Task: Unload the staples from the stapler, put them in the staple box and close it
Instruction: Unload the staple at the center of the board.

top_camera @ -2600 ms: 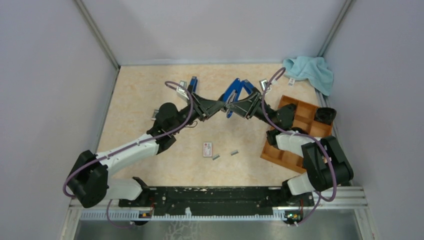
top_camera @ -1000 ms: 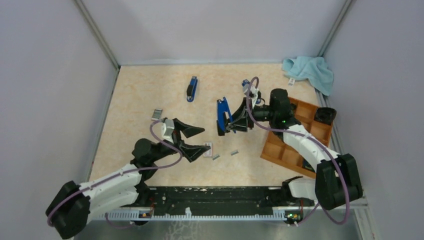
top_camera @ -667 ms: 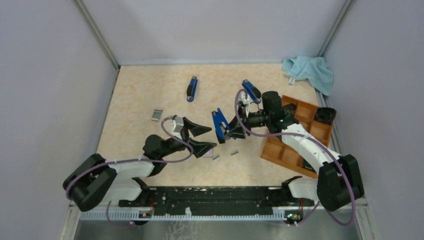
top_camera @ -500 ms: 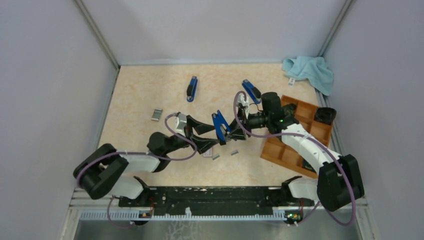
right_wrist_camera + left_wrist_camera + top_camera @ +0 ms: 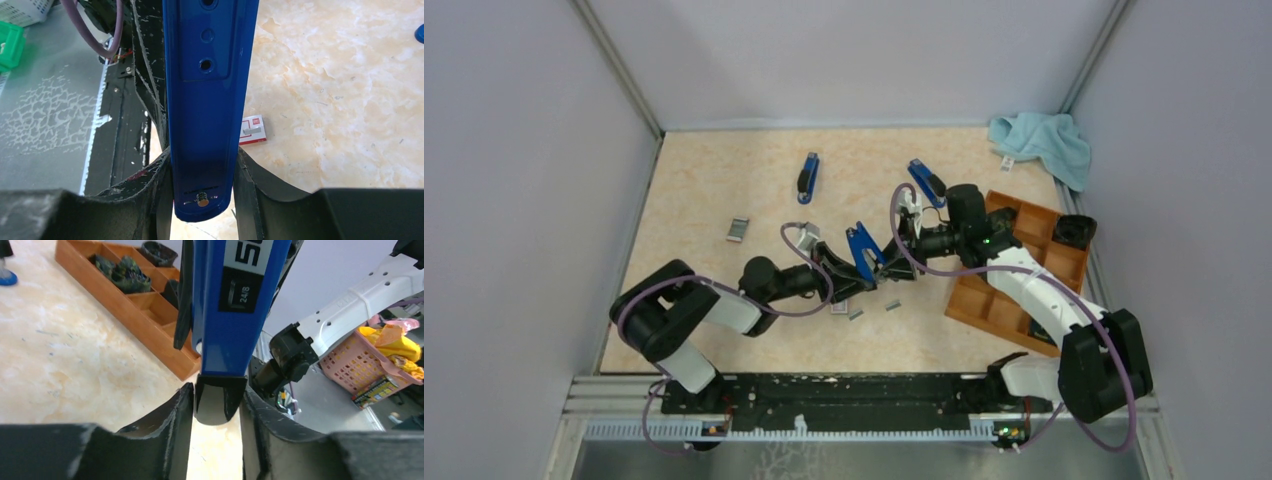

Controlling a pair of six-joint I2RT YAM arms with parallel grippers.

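We see the blue stapler held up over the middle of the table, between the two arms. The right pincer is clenched on one blue limb of it, reaching from the side of the wooden tray. The left pincer reaches from the opposite side and, as far as we can see, grasps the black tip of the other limb, with a finger flat against each flank.

In both wrist views the gripped limb's long axis runs straight out ahead of the pincer. We judge that any pull must go back along that line, left arm against right.

Two loose strips of staples lie on the table just toward the near edge from the held stapler, beside the white box. We cannot tell whether any remain inside.
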